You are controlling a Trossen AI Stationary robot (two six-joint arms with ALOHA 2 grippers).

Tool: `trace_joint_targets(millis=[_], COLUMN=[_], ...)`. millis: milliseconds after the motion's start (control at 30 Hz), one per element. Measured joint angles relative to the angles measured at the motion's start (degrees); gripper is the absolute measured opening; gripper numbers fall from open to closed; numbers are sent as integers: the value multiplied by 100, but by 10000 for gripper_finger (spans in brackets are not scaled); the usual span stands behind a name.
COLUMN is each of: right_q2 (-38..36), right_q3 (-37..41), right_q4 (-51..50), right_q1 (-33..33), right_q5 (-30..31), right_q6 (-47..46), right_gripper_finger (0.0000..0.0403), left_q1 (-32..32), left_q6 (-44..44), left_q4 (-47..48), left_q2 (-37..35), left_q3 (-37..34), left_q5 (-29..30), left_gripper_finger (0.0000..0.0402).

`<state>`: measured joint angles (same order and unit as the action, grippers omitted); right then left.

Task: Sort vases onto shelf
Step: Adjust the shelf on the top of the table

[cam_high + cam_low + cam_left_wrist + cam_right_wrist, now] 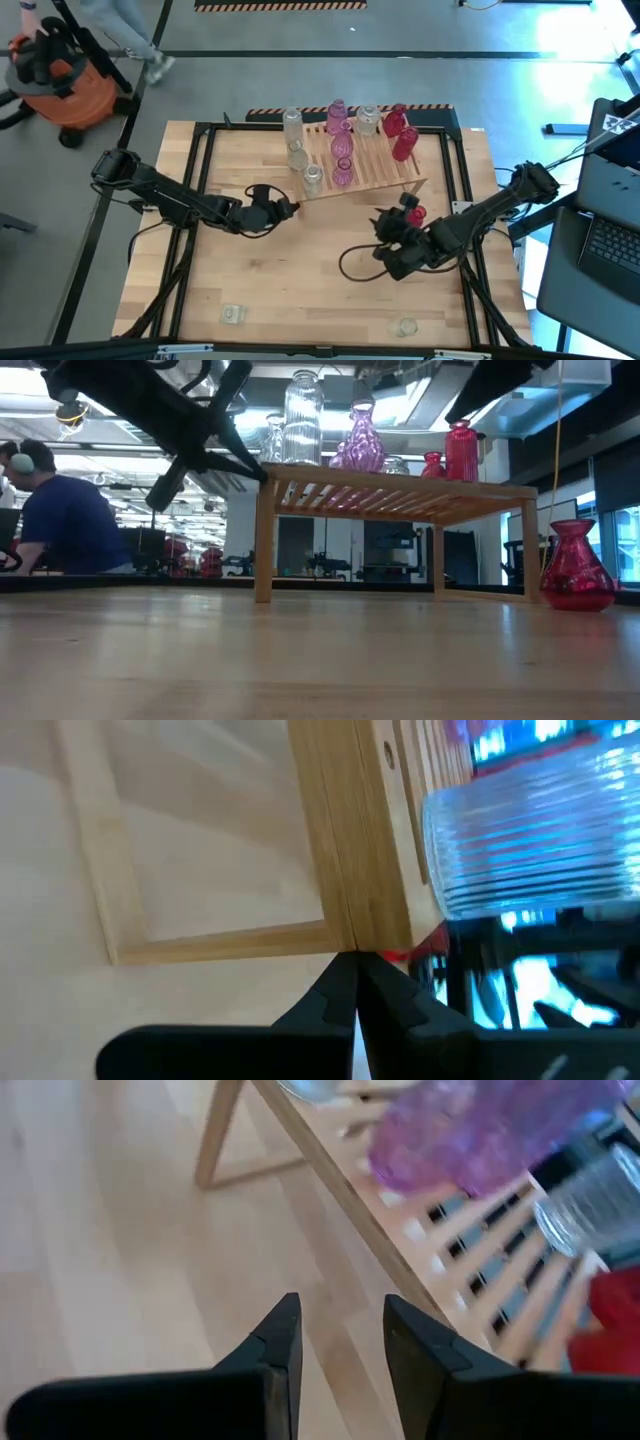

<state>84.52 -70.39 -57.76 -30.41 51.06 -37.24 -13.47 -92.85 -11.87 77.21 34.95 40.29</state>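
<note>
The light natural-wood slatted shelf [365, 160] stands at the far middle of the plank counter [300, 270], carrying clear, pink and red glass vases in rows.

A red bulbous glass vase [414, 214] stands on the counter just beside the shelf's right-hand leg, not yet shelved. Two small clear glass vases [233, 315] [405, 327] stand near the counter's front edge, well apart from the shelf.

The right gripper [338, 1342] hangs over bare counter near the shelf front, beside the red vase; its fingers stand slightly spread and hold nothing.

The left gripper [355, 990] sits low at the shelf's left front corner, fingers pressed together, empty.

Judgement: sorting is well advanced, and the step in hand is between placements. The next move calls for the right fingers to widen, straddle the red vase's neck and lift it clear of the shelf leg.
</note>
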Motion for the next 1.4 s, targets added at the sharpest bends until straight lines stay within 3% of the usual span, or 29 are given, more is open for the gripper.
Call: trace_joint_targets(millis=[133, 400, 1067, 1267, 1400], right_q2=[-149, -198, -198, -198, -198], right_q3=[0, 0, 0, -294, -683], right_q4=[-655, -1505, -3039, -3210, -3229], right_q1=[0, -16, -1227, -1405, -1562], right_q5=[44, -283, -376, -260, 406], right_q6=[-649, -1599, -4969, -4975, -4945], right_gripper_finger=[91, 91, 91, 91, 91], left_q1=[29, 183, 823, 1110, 1244], left_q6=[-45, 51, 955, 1208, 1352], left_q4=[20, 43, 95, 88, 84], left_q2=[0, 0, 0, 0, 0], left_q3=[-36, -36, -36, -34, -34], left_q5=[360, 384, 319, -26, -173], left_gripper_finger=[0, 0, 0, 0, 0])
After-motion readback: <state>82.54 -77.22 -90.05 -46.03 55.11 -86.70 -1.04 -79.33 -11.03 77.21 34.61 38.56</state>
